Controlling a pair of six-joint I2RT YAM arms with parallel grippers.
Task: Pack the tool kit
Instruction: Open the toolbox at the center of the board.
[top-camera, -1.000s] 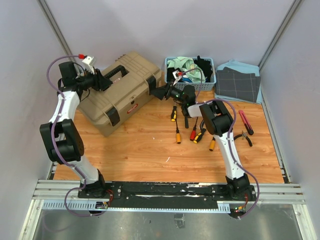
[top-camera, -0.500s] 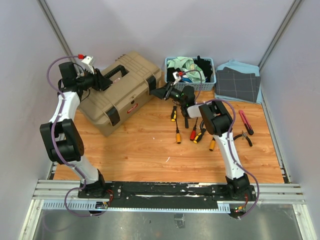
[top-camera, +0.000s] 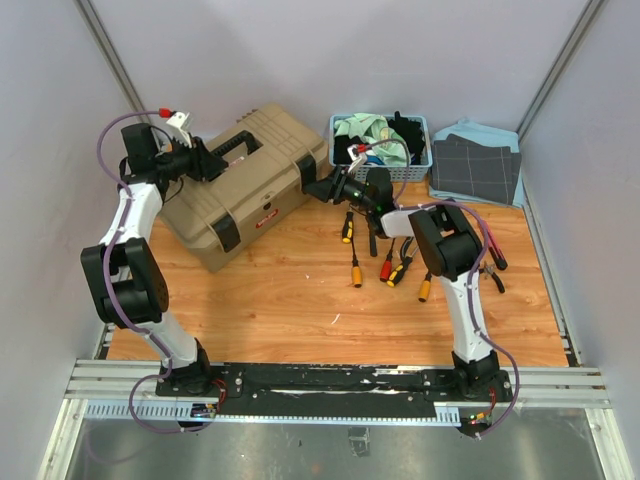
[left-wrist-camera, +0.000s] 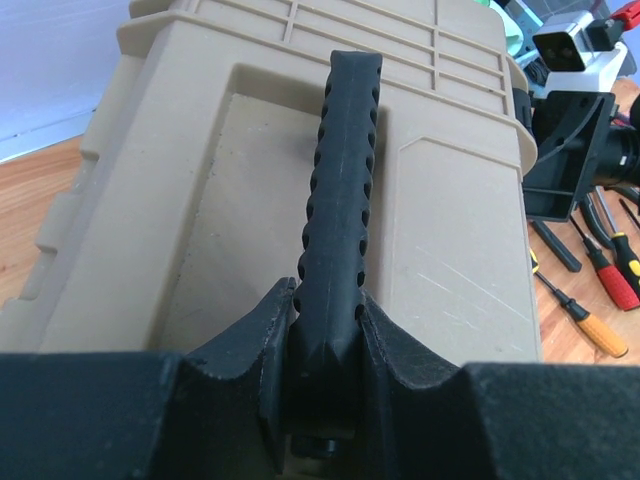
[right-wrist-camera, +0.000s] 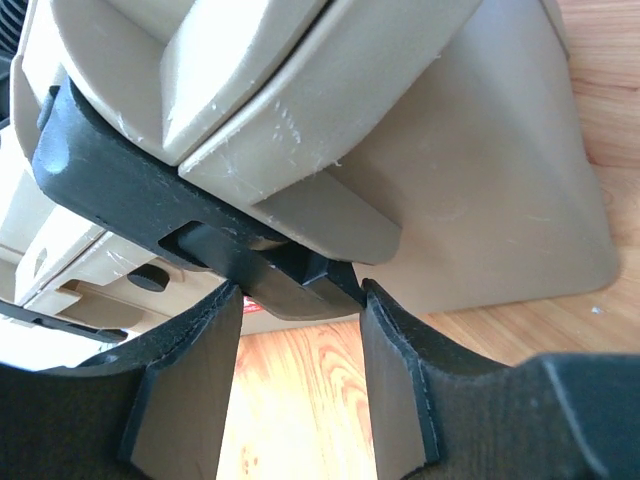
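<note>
The tan toolbox (top-camera: 240, 180) sits upright, right under the left pincer (left-wrist-camera: 325, 300). That pincer is pressed together on the near end of the black handle (left-wrist-camera: 340, 170), rubber pads hard against both sides.

Over to the right pincer (right-wrist-camera: 300, 300): it's up against the box's long front wall, jaws spread with the black latch (right-wrist-camera: 150, 200) poking in between the tips. Whether the pads are biting yet, I can't tell.

Nothing's packed yet. The screwdrivers (top-camera: 356, 272) lie loose on the tabletop (top-camera: 300, 310) on the near side of the right pincer, and the pliers (top-camera: 490, 277) are further right, beyond its arm.

Here's the danger, I'd say. Only the lip of that latch is between the tips, so a pull could slide off and let it snap back. The other latch (top-camera: 225, 232) looks closed too; haul on the handle now and the whole box may tip or skid rather than open.
</note>
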